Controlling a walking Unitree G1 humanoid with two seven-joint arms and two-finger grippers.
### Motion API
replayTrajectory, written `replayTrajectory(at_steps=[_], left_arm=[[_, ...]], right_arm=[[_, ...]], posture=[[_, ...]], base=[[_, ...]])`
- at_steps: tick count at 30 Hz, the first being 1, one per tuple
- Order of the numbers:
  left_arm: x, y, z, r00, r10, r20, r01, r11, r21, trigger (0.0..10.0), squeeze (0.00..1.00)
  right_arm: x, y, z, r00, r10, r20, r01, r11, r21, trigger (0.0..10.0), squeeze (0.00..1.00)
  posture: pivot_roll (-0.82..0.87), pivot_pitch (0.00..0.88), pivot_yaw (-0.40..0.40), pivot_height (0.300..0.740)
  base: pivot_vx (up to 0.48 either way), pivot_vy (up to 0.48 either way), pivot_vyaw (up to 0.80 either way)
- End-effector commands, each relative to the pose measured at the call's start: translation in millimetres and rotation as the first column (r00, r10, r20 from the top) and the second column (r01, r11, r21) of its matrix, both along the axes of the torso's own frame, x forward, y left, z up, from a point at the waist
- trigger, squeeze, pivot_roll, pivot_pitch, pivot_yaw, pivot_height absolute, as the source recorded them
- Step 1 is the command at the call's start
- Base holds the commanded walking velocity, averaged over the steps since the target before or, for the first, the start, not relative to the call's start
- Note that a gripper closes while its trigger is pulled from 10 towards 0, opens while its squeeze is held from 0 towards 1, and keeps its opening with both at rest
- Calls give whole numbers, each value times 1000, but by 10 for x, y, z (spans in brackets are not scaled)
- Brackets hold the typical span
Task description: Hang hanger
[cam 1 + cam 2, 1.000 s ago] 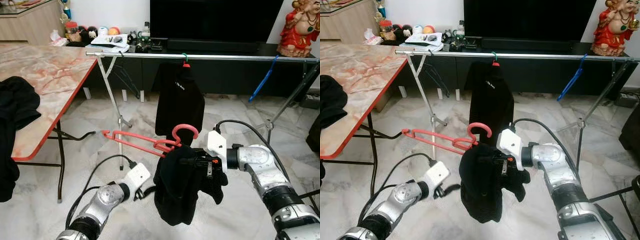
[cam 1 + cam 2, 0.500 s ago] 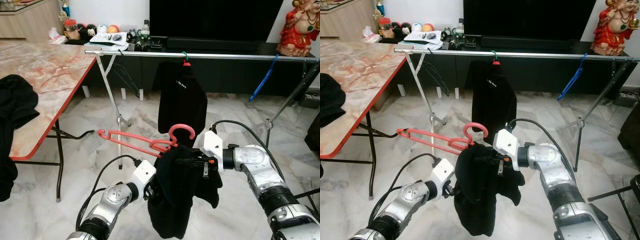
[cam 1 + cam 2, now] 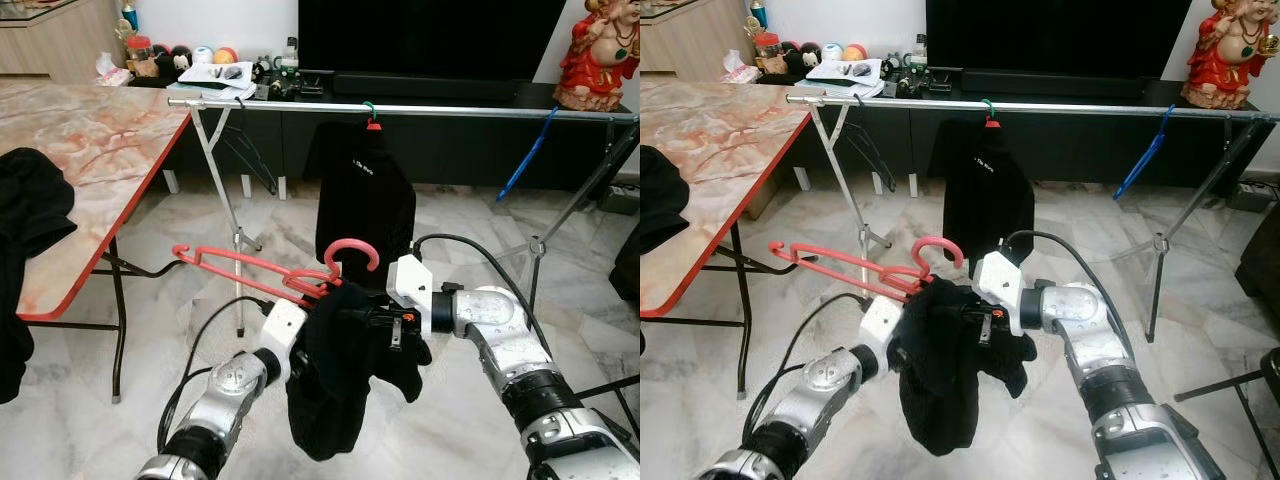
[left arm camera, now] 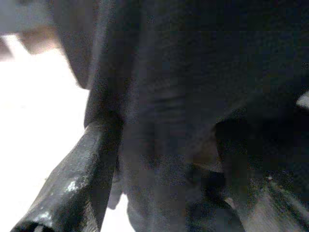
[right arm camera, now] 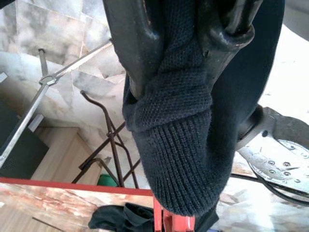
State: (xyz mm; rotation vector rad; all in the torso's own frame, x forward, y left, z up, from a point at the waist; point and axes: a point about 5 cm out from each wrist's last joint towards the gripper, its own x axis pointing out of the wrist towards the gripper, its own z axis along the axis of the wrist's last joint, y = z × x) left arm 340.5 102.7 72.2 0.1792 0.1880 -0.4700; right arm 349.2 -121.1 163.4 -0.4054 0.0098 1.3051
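Ahead, I see a thin metal rail bearing a hung black shirt. Below it, my right end effector is clamped on a ribbed knit garment bunched over a curved red hanger. My left end effector is buried in cloth; I cannot tell its state.

- Rail spans the view ahead; a black shirt hangs near its middle and a blue hanger toward the right.
- Open rail between shirt and blue hanger, and between shirt and the left leg.
- Worktop edge closes off the left side.
- Black sweater on the red hanger hangs between both arms, just before the shirt.
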Motion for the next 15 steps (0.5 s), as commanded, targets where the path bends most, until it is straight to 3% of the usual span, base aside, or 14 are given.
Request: replayTrajectory(at_steps=[1, 5, 11, 15], left_arm=[[-11, 78, -87, 999, 36, -30, -33, 995, 91, 10000, 0], [-70, 218, -214, 997, 45, -67, -30, 976, 217, 10000, 0], [-65, 366, -242, 984, 177, -29, -165, 955, 247, 10000, 0], [-75, 348, -256, 980, 196, -43, -184, 962, 200, 10000, 0]], right_arm=[[16, -11, 120, 999, -1, 47, 0, 1000, 21, 10000, 0], [16, -76, 67, 999, -26, 41, 26, 1000, -8, 10000, 0], [-18, -87, 6, 999, -22, 25, 22, 1000, -18, 10000, 0], [-30, -90, -15, 1000, -22, 19, 22, 1000, -16, 10000, 0]], posture=[[-22, 96, -26, 740], [-26, 71, -24, 740], [-23, 60, -22, 740], [-23, 55, -23, 740]], base=[[0, 0, 0], [0, 0, 0], [0, 0, 0], [0, 0, 0]])
